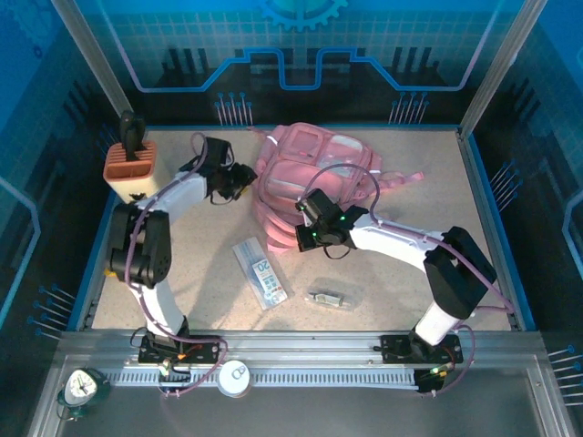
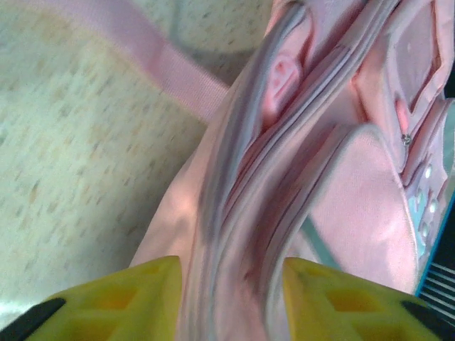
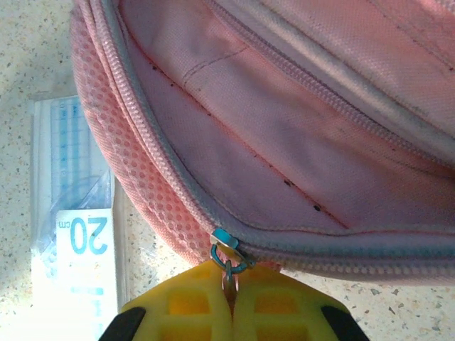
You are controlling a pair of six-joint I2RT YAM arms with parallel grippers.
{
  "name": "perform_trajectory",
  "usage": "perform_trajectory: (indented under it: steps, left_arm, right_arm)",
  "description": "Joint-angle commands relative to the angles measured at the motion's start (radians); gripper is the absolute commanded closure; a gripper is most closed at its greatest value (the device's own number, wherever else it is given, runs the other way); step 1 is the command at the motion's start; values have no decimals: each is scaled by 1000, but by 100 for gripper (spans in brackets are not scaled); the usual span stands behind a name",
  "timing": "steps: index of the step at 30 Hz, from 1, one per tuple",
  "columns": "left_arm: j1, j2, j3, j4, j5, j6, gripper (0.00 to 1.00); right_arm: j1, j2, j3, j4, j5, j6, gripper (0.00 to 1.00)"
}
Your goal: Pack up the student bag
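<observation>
1. Student bag [image 1: 314, 168] lies flat at the far centre of the table [image 1: 219, 238], front pockets up.
2. Right gripper [image 3: 229, 284]: pressed together, pinching the zip pull [image 3: 226, 256].
3. Left gripper [image 2: 231, 284]: spread, bag edge between its fingers.

The student bag [image 3: 298, 142] was matt woven cloth with a rough mesh edge, its zip pull [image 3: 226, 259] shiny metal, the ruler packet [image 3: 71, 213] glossy clear plastic.

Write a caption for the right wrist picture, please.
Right hand pinches the zip pull of the pink student bag.
</observation>
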Motion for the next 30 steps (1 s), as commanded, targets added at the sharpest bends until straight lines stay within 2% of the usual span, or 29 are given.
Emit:
perform_trajectory:
  steps: [1,3,6,12,20,24,26,30]
  left_arm:
    - [-33,-149,-168,48,38,-187,54]
    - [-88,-217,-276,155,41,-278,49]
    - [-185,-278,-311,129,-24,-346,44]
    - [-345,-292,-348,196,-75,-516,44]
    - [-383,-188,-308,185,-99,-605,46]
    - [-393,-148,-282,122,-131,-626,51]
    - [-392,-126,-282,142,-138,-640,55]
    - [-389,-97,-241,100,-158,-614,76]
  right_arm:
    - [10,11,33,-4,-14,6,100]
    - [12,6,28,-3,-19,4,100]
    - [11,1,17,-4,-16,4,100]
    - [12,-25,-20,24,-34,-9,100]
    - [14,-24,-32,50,-50,-7,100]
    - [14,-25,-36,55,-39,-10,100]
    - [14,-18,-32,55,-46,-12,100]
    - [13,-20,-15,11,-5,-19,100]
